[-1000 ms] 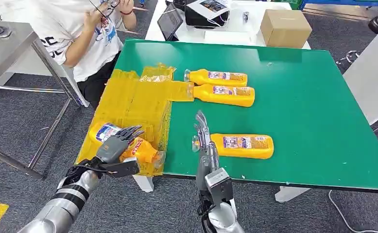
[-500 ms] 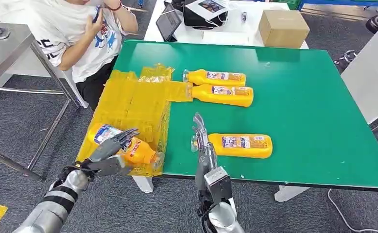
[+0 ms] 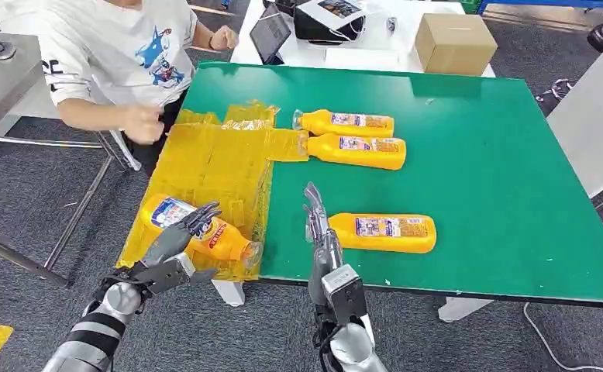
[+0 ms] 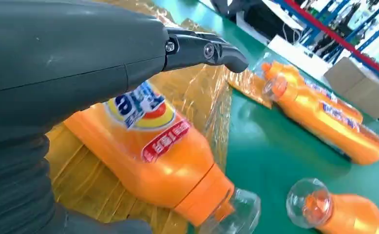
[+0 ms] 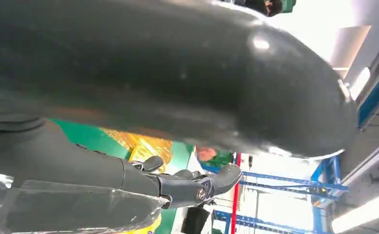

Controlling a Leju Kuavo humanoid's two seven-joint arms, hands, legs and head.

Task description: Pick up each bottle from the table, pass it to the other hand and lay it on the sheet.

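A big green table (image 3: 477,155) with a flat top fills the middle and right of the head view. A crinkly yellow plastic sheet (image 3: 213,167) lies on its left side and hangs a little over the left edge. One orange plastic bottle with a clear cap (image 3: 201,231) lies on the sheet, at the lower left. Two more orange bottles lie side by side near the top middle, one behind (image 3: 345,122) and one in front (image 3: 356,150), caps toward the sheet. A fourth orange bottle (image 3: 384,232) lies alone near the table's front edge, below those two.
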